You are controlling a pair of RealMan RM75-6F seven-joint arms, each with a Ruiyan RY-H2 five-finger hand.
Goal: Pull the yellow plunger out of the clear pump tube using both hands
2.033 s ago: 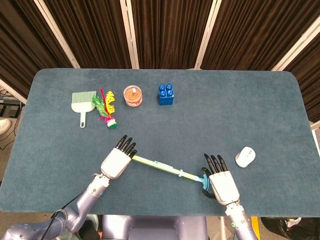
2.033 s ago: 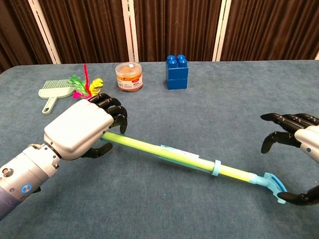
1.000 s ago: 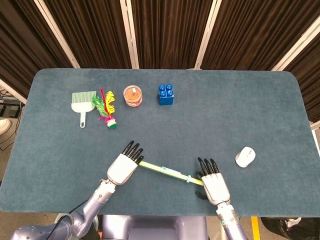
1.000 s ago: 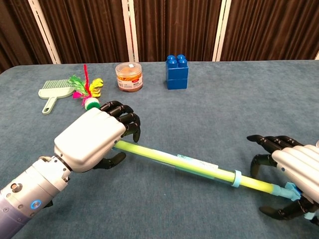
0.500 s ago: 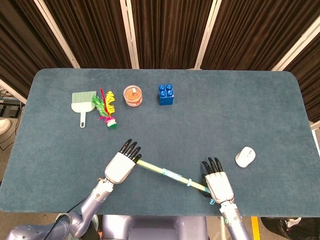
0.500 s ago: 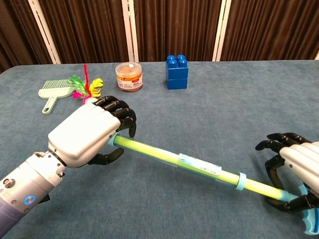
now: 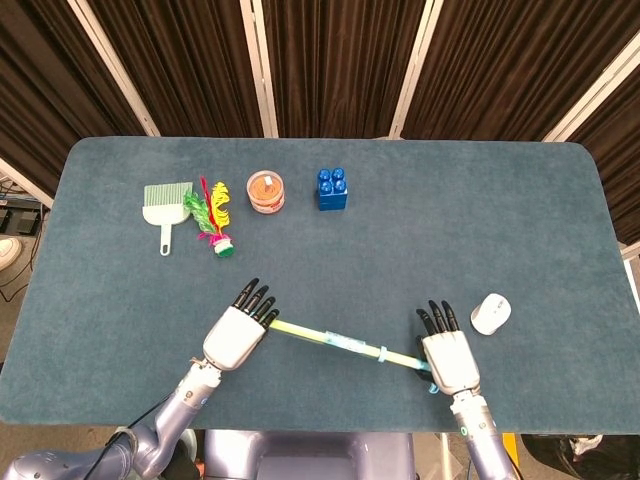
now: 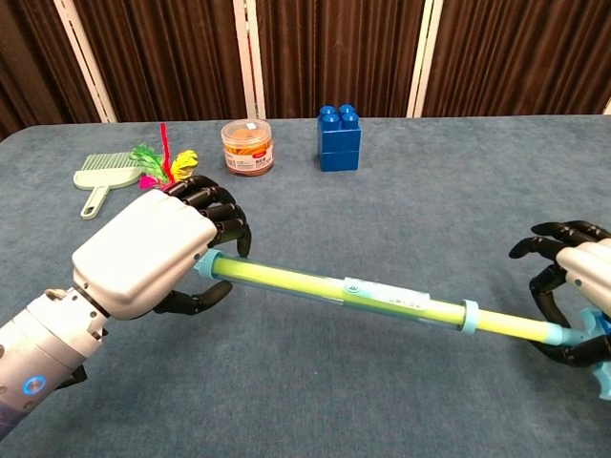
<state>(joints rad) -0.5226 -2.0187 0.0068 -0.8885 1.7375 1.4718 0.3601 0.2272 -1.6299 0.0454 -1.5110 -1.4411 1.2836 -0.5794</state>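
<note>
The clear pump tube [image 8: 363, 291] [image 7: 330, 337] hangs just above the table, nearly level, with the yellow plunger inside it. My left hand [image 8: 153, 253] [image 7: 238, 335] grips the tube's left end, fingers curled around it. A blue ring [image 8: 468, 318] caps the tube's right end. Past it a bare length of yellow plunger rod [image 8: 516, 327] runs to my right hand [image 8: 578, 296] [image 7: 450, 358], which holds the rod's end just above its blue handle [image 8: 600, 370]. Most of the handle is hidden by the right hand.
Along the far left of the table lie a green brush [image 7: 165, 205], a feather shuttlecock [image 7: 215, 215], an orange-filled jar [image 7: 266, 191] and a blue block [image 7: 333, 188]. A white mouse [image 7: 490, 313] sits just right of my right hand.
My right hand has moved to the right with the plunger's end, and about as much yellow rod shows past the blue ring as before. The pump has levelled out; my left hand shifted slightly left.
</note>
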